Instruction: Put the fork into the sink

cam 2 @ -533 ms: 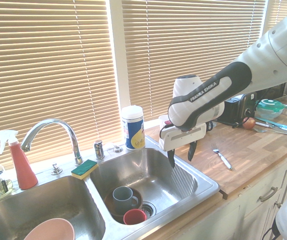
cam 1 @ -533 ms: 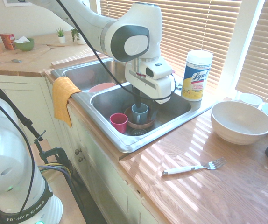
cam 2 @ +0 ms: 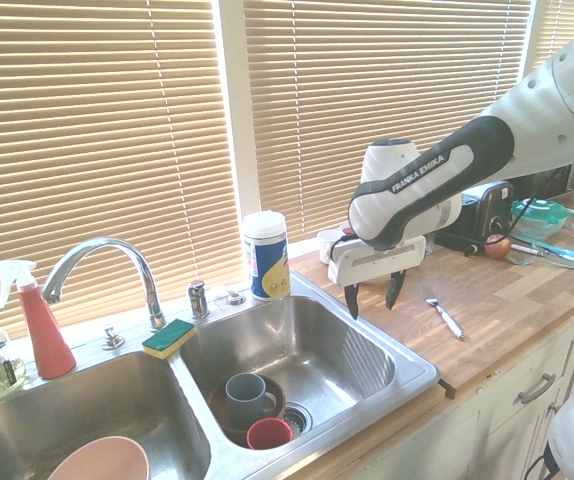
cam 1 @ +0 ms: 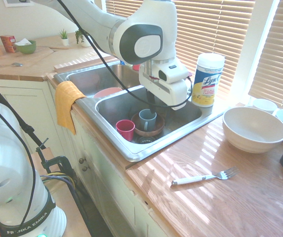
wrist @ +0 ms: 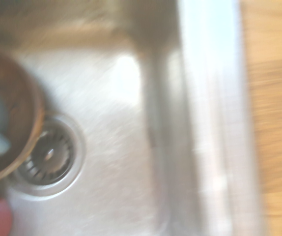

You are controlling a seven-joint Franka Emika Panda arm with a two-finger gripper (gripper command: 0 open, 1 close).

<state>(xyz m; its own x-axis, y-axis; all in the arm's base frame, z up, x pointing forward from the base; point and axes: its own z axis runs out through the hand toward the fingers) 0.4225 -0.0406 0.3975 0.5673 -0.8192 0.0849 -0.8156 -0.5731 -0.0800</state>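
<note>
Closer to the fork (cam 1: 195,179) than before, the gripper (cam 2: 372,310) hangs wide and empty, presumably to take its handle. Wrist view is blurred, but it seems above the sink (cam 2: 419,377); the fork lies flat on the counter (cam 1: 200,210).

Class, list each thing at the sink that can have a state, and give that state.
Gripper: open, empty
Fork: lying on the counter
Blue mug: upright, in the brown bowl
Red cup: upright
Wipes canister: lid on
Blinds: lowered
</note>
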